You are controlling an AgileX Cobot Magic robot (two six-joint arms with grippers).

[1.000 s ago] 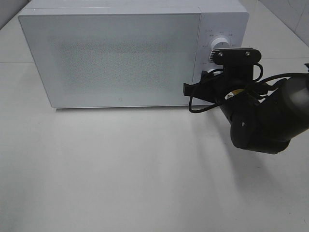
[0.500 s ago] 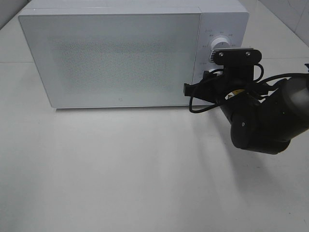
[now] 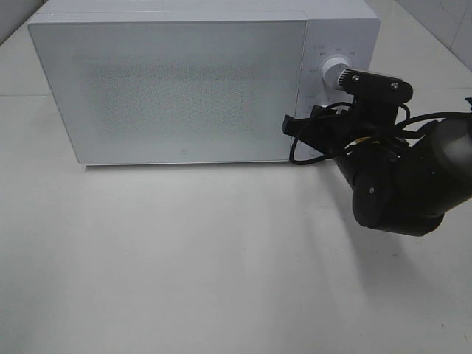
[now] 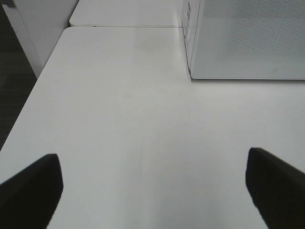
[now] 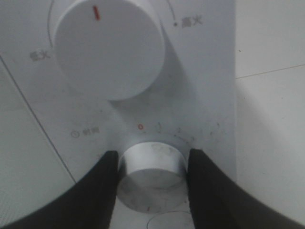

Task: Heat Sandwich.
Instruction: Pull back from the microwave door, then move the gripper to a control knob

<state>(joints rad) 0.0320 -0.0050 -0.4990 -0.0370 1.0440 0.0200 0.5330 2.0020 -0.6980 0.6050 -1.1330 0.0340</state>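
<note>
With the microwave [image 3: 184, 88] door closed and the sandwich nowhere in view, presumably inside, the right end effector [image 5: 152, 160] is clamped on the lower dial [image 5: 151, 179], which next wants a steady turn off zero, while the left end effector [image 4: 152, 164] hangs apart over the worktop [image 4: 119, 119].

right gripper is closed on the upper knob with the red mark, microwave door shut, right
No: the right gripper is closed on the lower knob, not the upper knob with the red mark; the right wrist view shows it. The microwave door is shut.
</note>
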